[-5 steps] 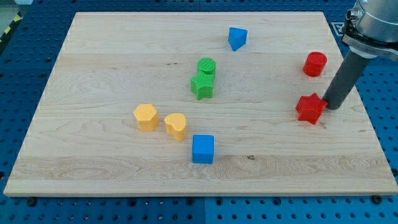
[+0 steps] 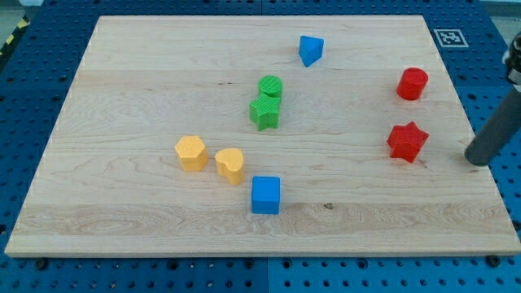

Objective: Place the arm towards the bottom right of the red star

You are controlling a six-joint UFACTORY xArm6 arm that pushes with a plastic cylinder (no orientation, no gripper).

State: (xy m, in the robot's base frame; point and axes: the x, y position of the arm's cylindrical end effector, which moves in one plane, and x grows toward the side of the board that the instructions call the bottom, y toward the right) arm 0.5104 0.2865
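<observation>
The red star (image 2: 407, 142) lies on the wooden board (image 2: 146, 73) at the view's right. My tip (image 2: 475, 161) is the lower end of a dark rod that comes in from the right edge. It rests to the right of the star and slightly below it, a clear gap away, not touching it. A red cylinder (image 2: 413, 84) stands above the star.
A blue wedge-like block (image 2: 310, 50) is at the top centre. A green cylinder (image 2: 270, 86) touches a green star (image 2: 264, 112) in the middle. A yellow hexagon (image 2: 191, 153), a yellow rounded block (image 2: 230, 165) and a blue cube (image 2: 265, 194) lie lower left of centre.
My tip has moved right and slightly down, away from the red star's right side where it stood close. The star and the other blocks have not moved.
</observation>
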